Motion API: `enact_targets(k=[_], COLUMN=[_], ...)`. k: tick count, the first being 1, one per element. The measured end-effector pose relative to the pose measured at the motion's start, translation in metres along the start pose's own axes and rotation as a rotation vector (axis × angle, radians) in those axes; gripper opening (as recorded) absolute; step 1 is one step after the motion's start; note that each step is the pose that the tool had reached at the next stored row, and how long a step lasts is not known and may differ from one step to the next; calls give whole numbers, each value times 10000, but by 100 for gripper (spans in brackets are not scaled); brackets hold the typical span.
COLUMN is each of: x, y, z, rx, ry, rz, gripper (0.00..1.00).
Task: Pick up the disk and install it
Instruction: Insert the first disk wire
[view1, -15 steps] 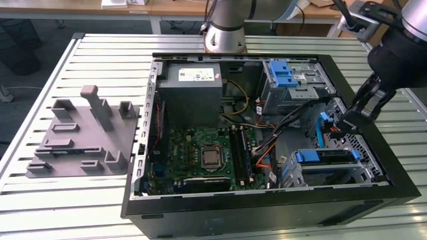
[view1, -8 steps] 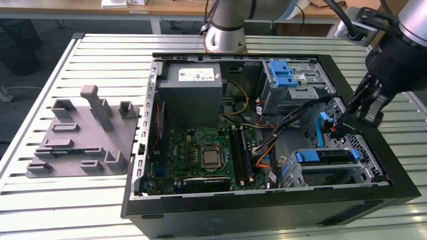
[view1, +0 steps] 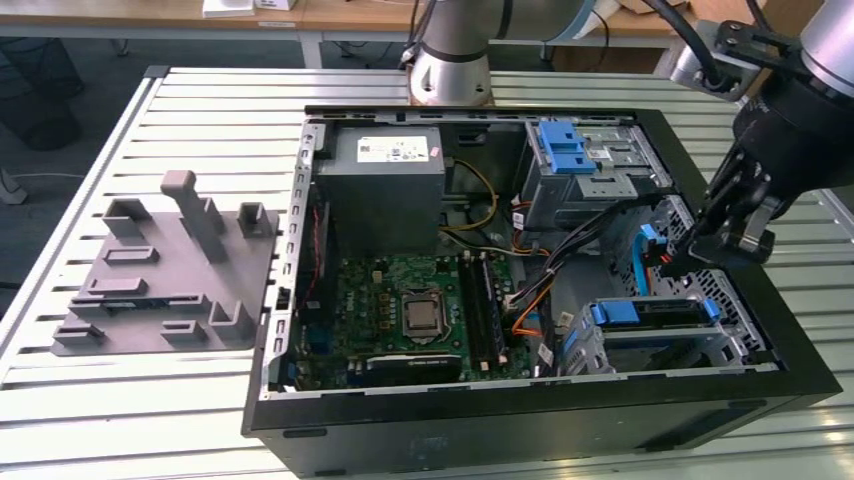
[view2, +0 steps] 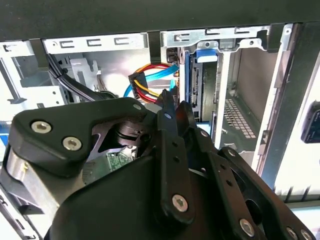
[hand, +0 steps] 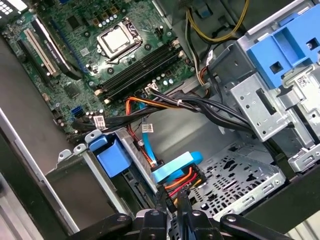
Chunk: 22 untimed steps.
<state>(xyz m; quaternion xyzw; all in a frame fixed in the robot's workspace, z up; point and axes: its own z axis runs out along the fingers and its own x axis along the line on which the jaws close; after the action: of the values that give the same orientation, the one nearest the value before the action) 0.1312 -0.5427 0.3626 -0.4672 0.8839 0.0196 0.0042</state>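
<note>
**Mia:** Where is the black robot gripper (view1: 681, 266)?

**Ben:** It is down inside the big black open computer case (view1: 534, 425), at the exterior view's right. In both wrist views its fingers (hand: 160, 202) are slightly open. I see nothing pinched between them.

**Mia:** And the flat silver-grey disk in its blue plastic bracket (view1: 650, 313)?

**Ben:** It sits in the shiny metal drive cage (view1: 727, 345) at the case's near corner, on the exterior view's right. The gripper is near it but not touching it.

**Mia:** What is by the fingertips?

**Ben:** A bunch of orange, red and blue wires with a plug (hand: 177, 176). In the first wrist view the tips are just beside it, and the disk's blue bracket (hand: 111, 156) is a little way off to one side. In the second wrist view the disk (view2: 206, 54) stands in its slot past the fingers.

**Mia:** What else is in the case?

**Ben:** A green circuit board (view1: 407, 305), a big grey box with a white sticker (view1: 387, 190), and another metal cage with a blue latch (view1: 567, 150). A grey plastic stand (view1: 167, 270) sits on the slatted metal table (view1: 200, 110) beside the case.
</note>
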Motion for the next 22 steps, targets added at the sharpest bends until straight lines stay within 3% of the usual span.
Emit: enact_targets(k=[4, 13, 22], x=[8, 12, 58], y=[-5, -7, -25], z=[-1, 5, 3], rx=[-4, -42, -39], ry=[5, 50, 53], rz=[-218, -1746, -1955], gripper=[24, 24, 24])
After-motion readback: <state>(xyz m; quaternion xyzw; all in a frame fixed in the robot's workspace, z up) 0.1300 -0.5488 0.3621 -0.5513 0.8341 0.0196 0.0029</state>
